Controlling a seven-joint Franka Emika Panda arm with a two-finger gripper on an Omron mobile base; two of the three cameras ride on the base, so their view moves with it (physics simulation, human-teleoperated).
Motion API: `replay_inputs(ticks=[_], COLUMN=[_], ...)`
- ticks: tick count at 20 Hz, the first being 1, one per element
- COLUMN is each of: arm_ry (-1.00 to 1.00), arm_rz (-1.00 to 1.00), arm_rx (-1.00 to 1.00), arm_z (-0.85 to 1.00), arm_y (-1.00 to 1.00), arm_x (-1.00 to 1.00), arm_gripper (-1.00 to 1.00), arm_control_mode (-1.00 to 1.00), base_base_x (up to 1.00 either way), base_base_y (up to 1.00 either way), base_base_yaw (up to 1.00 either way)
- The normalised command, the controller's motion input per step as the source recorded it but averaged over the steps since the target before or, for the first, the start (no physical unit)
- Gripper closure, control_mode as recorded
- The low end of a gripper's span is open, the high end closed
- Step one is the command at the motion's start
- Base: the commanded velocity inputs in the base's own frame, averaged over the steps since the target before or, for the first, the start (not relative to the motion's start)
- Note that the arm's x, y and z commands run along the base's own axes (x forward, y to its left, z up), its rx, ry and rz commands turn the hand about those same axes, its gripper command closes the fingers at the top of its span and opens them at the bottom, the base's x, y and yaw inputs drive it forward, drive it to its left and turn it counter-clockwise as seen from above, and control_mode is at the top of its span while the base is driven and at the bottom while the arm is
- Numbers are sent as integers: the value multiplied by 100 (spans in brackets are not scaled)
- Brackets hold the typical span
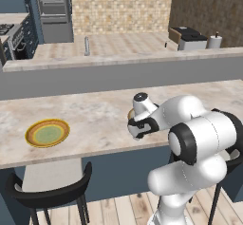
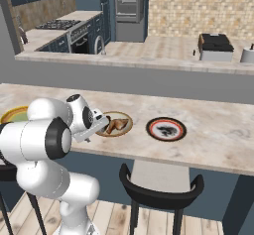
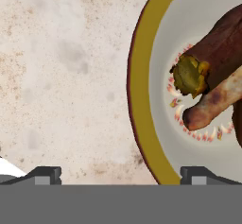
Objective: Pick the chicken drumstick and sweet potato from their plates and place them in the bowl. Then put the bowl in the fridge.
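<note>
Arm (image 1: 190, 143) folded low, jaws wide over bowl (image 3: 142, 105)

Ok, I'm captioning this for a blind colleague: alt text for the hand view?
A chicken drumstick lies in a bowl with a dark yellow rim, at right. Pale speckled countertop fills the left, with the open gripper at the bottom.

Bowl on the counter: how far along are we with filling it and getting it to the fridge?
Looks done: the chicken drumstick and the sweet potato both lie in the bowl, and the yellow-rimmed plate is bare. In hand: nothing; the gripper is open, at the bowl's rim. Left: grip the bowl and carry it to what looks like the fridge at the kitchen's far side.
</note>
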Motion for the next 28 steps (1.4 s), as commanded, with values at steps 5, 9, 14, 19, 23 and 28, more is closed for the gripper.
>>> replay_inputs(ticks=[5, 9, 14, 19, 23, 28], arm_ry=[-6, -5, -5, -2, 0, -2], arm_rz=[-11, -11, -10, -7, -9, -6], arm_rx=[0, 0, 0, 0, 0, 0], arm_z=[-11, 0, 0, -3, -11, -12], arm_y=[-3, -7, -10, -9, -6, -4], arm_x=[5, 16, 17, 14, 6, 2], arm_gripper=[-100, -100, -100, -100, -100, -100], arm_control_mode=[-100, -100, -100, -100, -100, -100], base_base_x=[0, 0, 0, 0, 0, 0], base_base_y=[0, 0, 0, 0, 0, 0], base_base_yaw=[0, 0, 0, 0, 0, 0])
